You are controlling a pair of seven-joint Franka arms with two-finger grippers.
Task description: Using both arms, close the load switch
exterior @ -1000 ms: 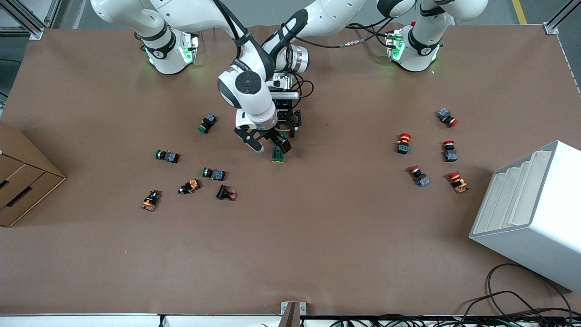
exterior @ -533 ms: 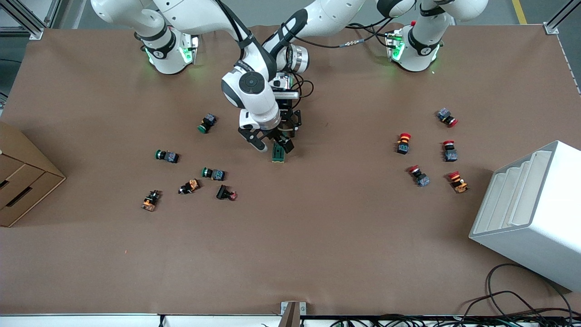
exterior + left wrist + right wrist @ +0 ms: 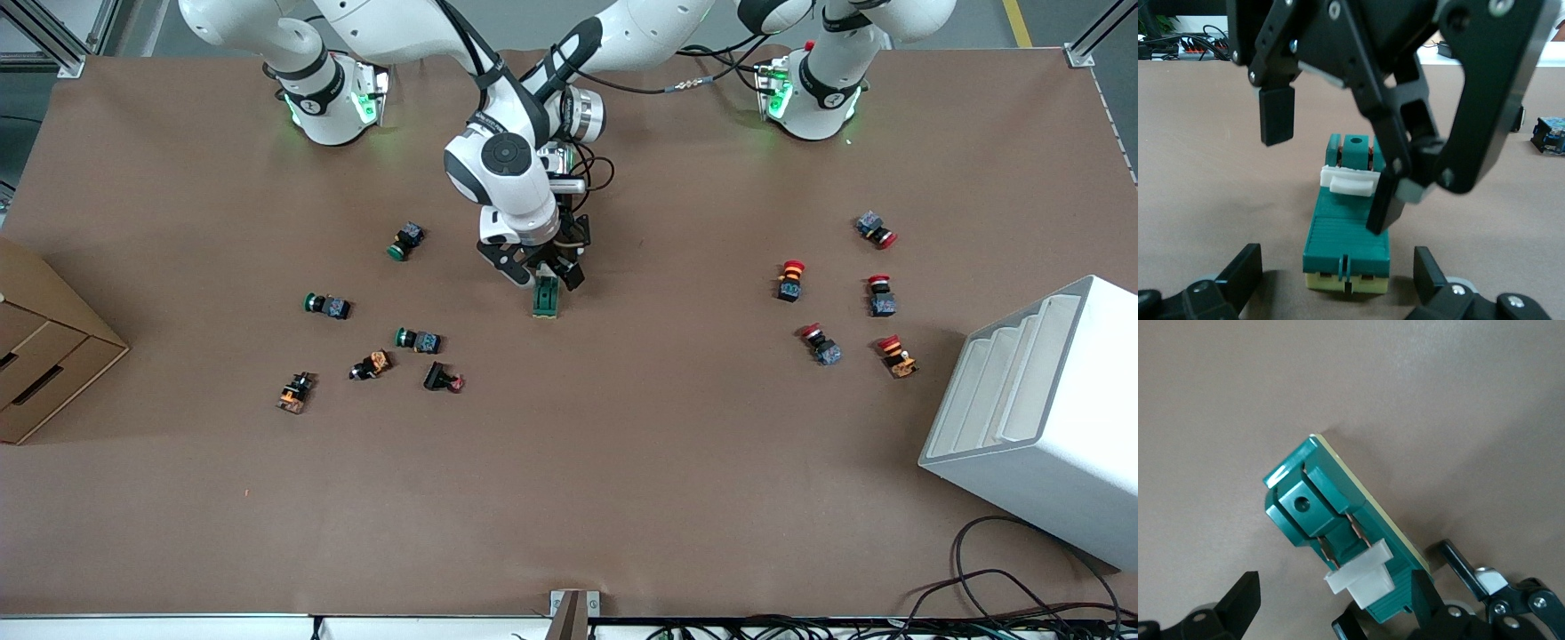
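Front view: both grippers, fingers spread, crowd the green load switch (image 3: 545, 298) mid-table; neither grasps it, so closing its white tab (image 3: 1350, 180) looks unfinished.

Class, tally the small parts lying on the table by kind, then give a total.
Load switch: 1
Push-buttons: 11
Total: 12

The right tool (image 3: 542, 271) has shifted toward the left arm's end, over the load switch (image 3: 545, 300).
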